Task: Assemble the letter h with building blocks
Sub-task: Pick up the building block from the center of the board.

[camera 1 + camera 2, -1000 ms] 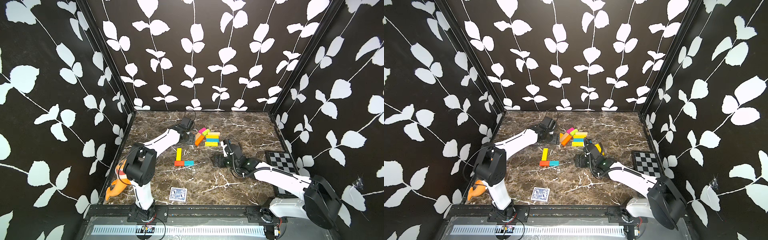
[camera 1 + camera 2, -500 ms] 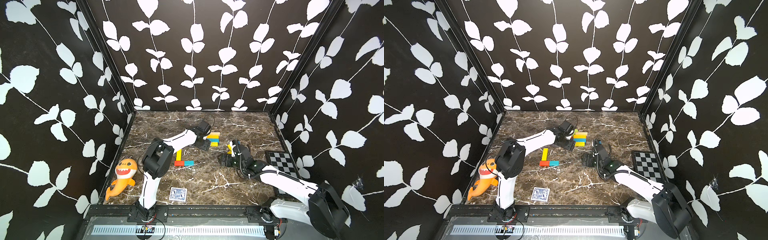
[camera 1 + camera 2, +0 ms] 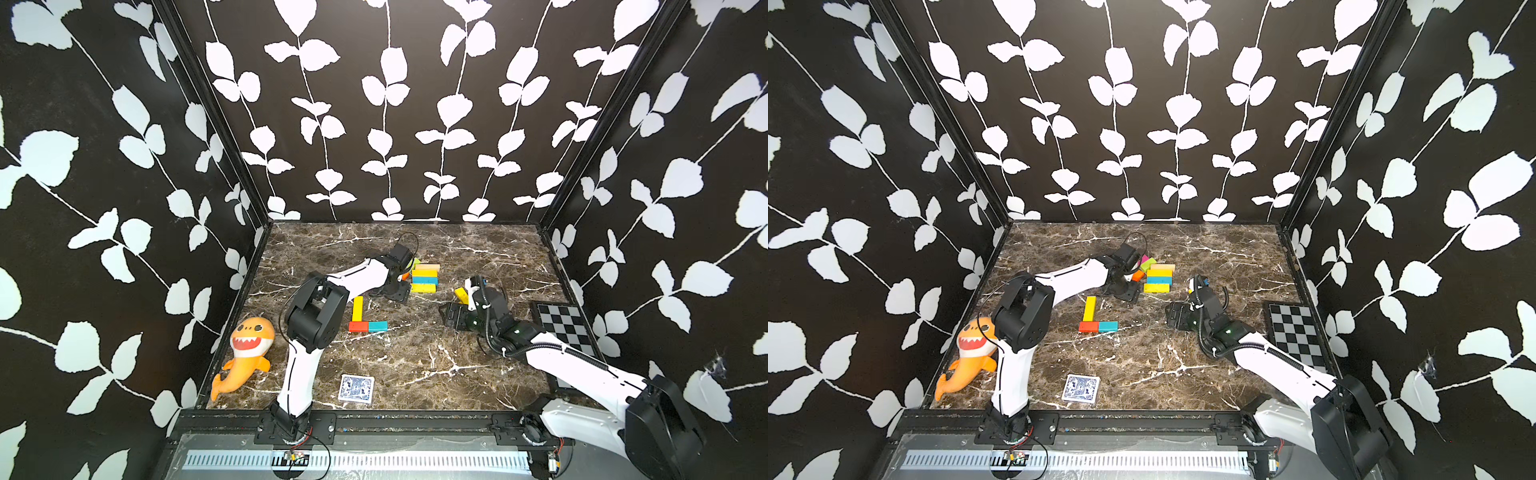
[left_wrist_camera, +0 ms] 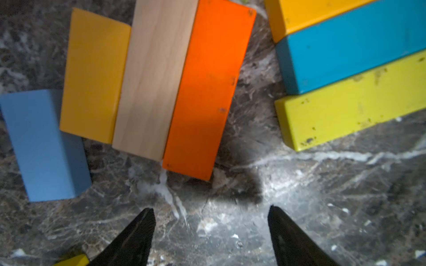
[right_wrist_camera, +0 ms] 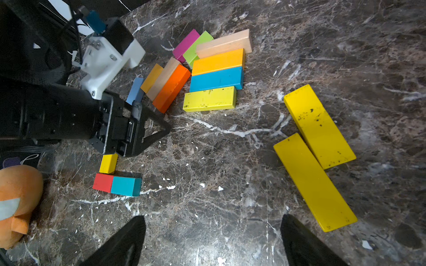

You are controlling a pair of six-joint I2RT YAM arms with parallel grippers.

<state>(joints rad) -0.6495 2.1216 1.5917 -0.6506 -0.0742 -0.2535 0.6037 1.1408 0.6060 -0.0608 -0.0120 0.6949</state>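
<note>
Pick step, prob: L pincer wide, empty; orange blk just ahead. Next: straddle, close. R pincer wide, empty.

tan block: bare wood, visible grain. yellow block: matt paint, chipped. orange block: smooth paint. table: polished marble look. shark: soft plush cloth.

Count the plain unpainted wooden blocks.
2. One tan block lies against an amber block; the other tan block lies between the orange block and a second amber block. The left arm may hide more.
</note>
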